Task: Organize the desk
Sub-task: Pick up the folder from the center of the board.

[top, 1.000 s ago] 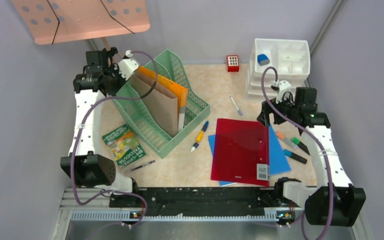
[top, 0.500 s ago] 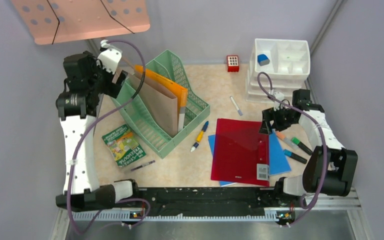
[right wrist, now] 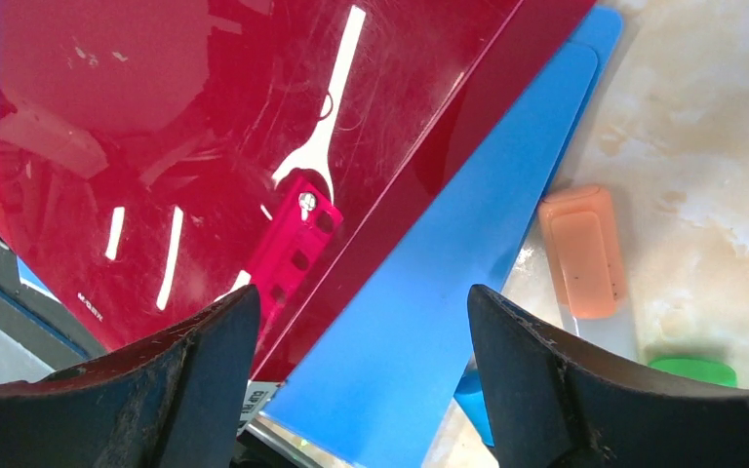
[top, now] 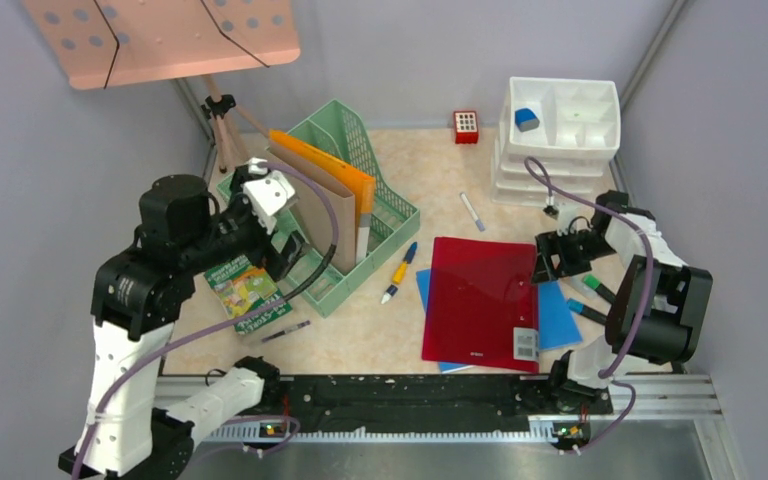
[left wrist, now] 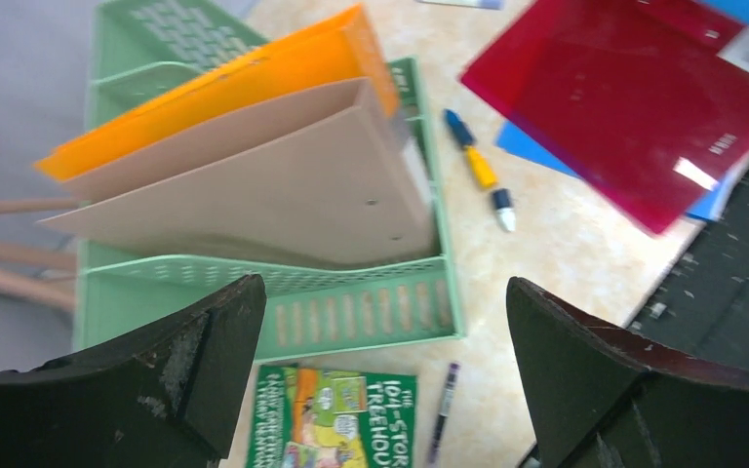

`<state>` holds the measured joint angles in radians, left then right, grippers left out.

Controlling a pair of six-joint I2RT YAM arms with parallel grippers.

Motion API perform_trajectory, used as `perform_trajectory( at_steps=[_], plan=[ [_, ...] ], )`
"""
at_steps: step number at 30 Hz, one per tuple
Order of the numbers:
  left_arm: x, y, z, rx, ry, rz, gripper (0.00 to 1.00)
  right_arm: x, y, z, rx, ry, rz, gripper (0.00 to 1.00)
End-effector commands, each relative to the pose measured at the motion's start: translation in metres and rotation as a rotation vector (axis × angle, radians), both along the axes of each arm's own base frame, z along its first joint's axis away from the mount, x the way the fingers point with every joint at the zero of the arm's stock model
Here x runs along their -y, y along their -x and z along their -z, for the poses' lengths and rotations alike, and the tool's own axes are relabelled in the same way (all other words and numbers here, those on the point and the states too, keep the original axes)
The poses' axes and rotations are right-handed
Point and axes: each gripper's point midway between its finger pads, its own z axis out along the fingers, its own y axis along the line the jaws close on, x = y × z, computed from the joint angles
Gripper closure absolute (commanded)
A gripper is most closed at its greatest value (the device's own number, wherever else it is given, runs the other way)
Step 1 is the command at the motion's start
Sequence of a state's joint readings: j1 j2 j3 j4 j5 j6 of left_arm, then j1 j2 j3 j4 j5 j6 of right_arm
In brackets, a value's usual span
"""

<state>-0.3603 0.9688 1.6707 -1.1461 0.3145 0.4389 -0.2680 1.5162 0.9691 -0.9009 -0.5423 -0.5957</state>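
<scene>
The desk (top: 440, 180) is a beige marbled top. My left gripper (top: 282, 255) (left wrist: 385, 380) hangs open and empty over the front of the green file rack (top: 385, 205) (left wrist: 351, 312), above a green book (top: 250, 295) (left wrist: 336, 419) and a purple pen (top: 285, 331) (left wrist: 444, 409). An orange folder (left wrist: 224, 93) and a brown folder (left wrist: 254, 195) stand in the rack. My right gripper (top: 548, 262) (right wrist: 361, 370) is open over the right edge of a red folder (top: 480, 300) (right wrist: 205, 127), which lies on a blue folder (top: 558, 320) (right wrist: 449, 273).
An orange marker (right wrist: 585, 249), a green marker (top: 600, 290) and a blue marker (top: 588, 312) lie right of the folders. A blue-yellow pen (top: 399, 271), a white marker (top: 472, 212), a red box (top: 466, 126) and a white organizer (top: 560, 150) are farther back. A pink music stand (top: 160, 35) overhangs the back left.
My left gripper has opened and swung from behind the rack to its front, over the book. My right gripper moved nearer, onto the folders' right edge.
</scene>
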Motion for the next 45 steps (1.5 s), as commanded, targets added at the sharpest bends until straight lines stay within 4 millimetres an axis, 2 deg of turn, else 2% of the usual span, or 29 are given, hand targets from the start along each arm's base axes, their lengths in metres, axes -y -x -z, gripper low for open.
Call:
perform_trajectory(
  at_steps=[1, 6, 11, 18, 20, 25, 29, 37, 45],
  plan=[
    [0.034, 0.014, 0.040, -0.187, 0.032, 0.152, 0.02, 0.003, 0.003, 0.003, -0.017, -0.017, -0.022, 0.23],
    [0.074, 0.003, 0.080, -0.264, -0.003, 0.235, 0.02, 0.000, 0.003, 0.007, -0.047, -0.045, 0.007, 0.24],
    [0.128, 0.001, 0.111, -0.274, -0.031, 0.344, 0.02, 0.001, 0.004, 0.016, -0.089, -0.042, 0.032, 0.24],
    [0.204, -0.006, 0.190, -0.345, -0.088, 0.396, 0.02, -0.007, -0.001, 0.021, -0.123, -0.106, 0.059, 0.26],
    [0.217, -0.010, 0.216, -0.418, -0.076, 0.354, 0.02, -0.006, -0.001, 0.023, -0.135, -0.107, 0.065, 0.27],
    [0.237, -0.008, 0.271, -0.625, -0.069, 0.292, 0.02, -0.006, 0.000, 0.028, -0.154, -0.111, 0.065, 0.27],
    [0.247, -0.014, 0.299, -0.713, -0.084, 0.226, 0.03, -0.007, 0.000, 0.035, -0.171, -0.117, 0.068, 0.27],
    [0.256, -0.010, 0.339, -0.835, -0.128, 0.213, 0.05, -0.009, -0.003, 0.040, -0.185, -0.142, 0.075, 0.28],
    [0.261, 0.000, 0.358, -0.916, -0.132, 0.236, 0.10, -0.010, -0.005, 0.050, -0.214, -0.158, 0.083, 0.29]
  ],
)
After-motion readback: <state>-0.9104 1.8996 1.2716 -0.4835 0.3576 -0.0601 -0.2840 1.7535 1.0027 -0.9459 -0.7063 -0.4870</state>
